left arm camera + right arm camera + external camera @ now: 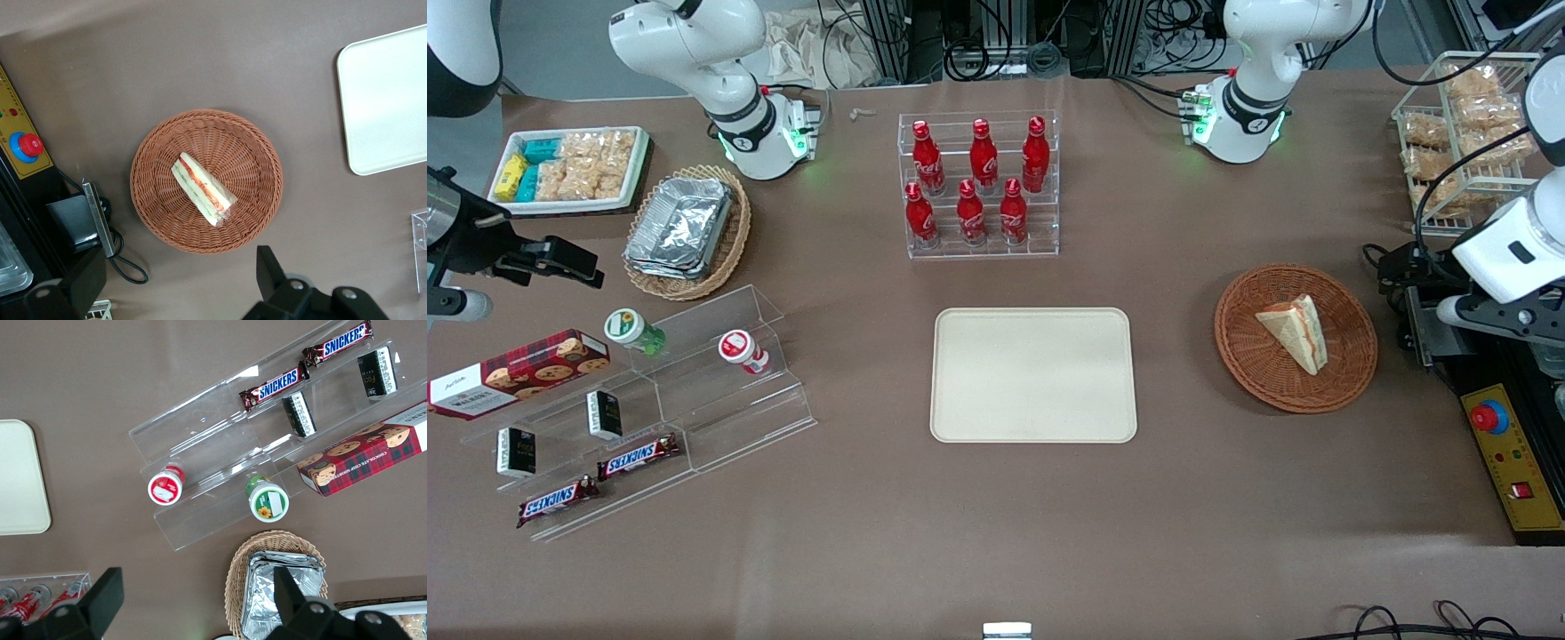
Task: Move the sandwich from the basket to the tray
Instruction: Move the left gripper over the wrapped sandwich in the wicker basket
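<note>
Jaws wide apart and holding nothing, the gripper [175, 267] hangs high over the surface [996, 533], above the basket's [1352, 351] edge. In the front view the tray [1033, 373] lies bare at mid-frame. The basket sits beside it, toward the working arm's end, well apart. The sandwich [1294, 331] lies in the basket, its filling edge showing.
</note>
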